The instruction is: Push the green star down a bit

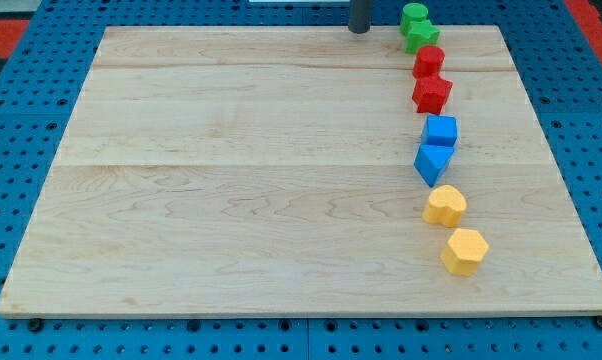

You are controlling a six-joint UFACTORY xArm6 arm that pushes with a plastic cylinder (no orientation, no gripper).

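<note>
Sitting at the view's top right of the wooden board (281,200), the green star (421,36) touches a green round block (414,15) just above it and a red block (429,60) just below. Further down the same column come a red star-like block (432,94), a blue cube (441,130), a blue angled block (432,162), a yellow heart-like block (445,205) and a yellow hexagon (465,250). My tip (360,30) stands near the star's left, apart from it, bare and holding nothing. I judge this the approach step: the push has not begun. Next, my tip probably needs to get above the star, though the green round block crowds that side and the red block blocks the way down.
</note>
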